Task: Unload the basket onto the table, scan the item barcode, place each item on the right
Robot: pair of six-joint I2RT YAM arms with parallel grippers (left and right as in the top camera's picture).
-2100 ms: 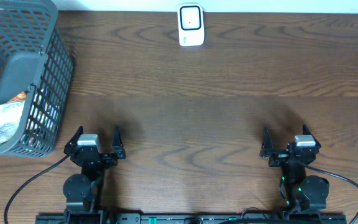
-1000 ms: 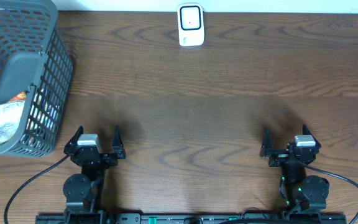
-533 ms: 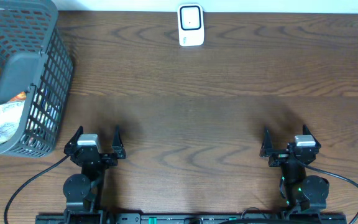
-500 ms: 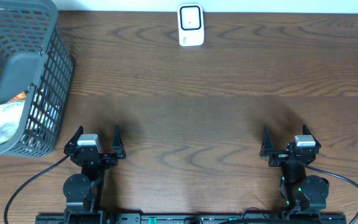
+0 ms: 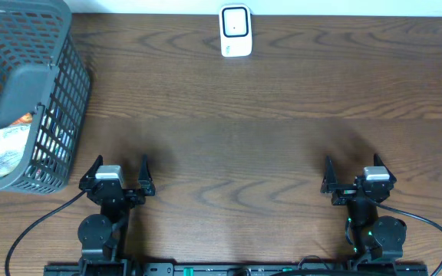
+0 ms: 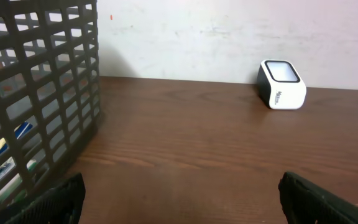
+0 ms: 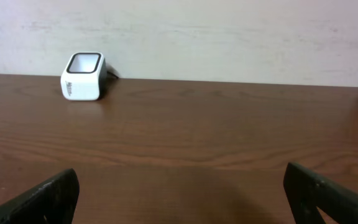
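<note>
The dark brown wood-grain table [image 5: 267, 138] stretches ahead of both arms, which sit at its near edge, and it ends at a pale scuffed wall [image 7: 229, 31] well beyond their fingertips. A dark grey plastic lattice basket [image 5: 60, 92] stands ahead and to the left of the left gripper [image 5: 121, 162], close beside it; from the left wrist its grid wall [image 6: 42, 93] fills the left of the view. The left gripper has its two black fingers [image 6: 61, 199] spread wide with nothing between them, only bare wood showing in the gap. The right gripper [image 5: 351, 162] is likewise spread wide and holds nothing, its black fingers [image 7: 42, 199] framing the bottom corners of its own view. A small white box-shaped barcode scanner with a dark window [image 5: 235, 31] rests on the table's far edge, well ahead of both grippers, to the right of the left one [image 6: 281, 84] and to the left of the right one [image 7: 83, 76]. The item to be scanned, a crinkled multicoloured packet [image 5: 2, 146], lies inside the basket, to the left of the left gripper and far from the right one; bits of blue and green packaging [image 6: 11, 140] show through the lattice, and no barcode can be made out.
</note>
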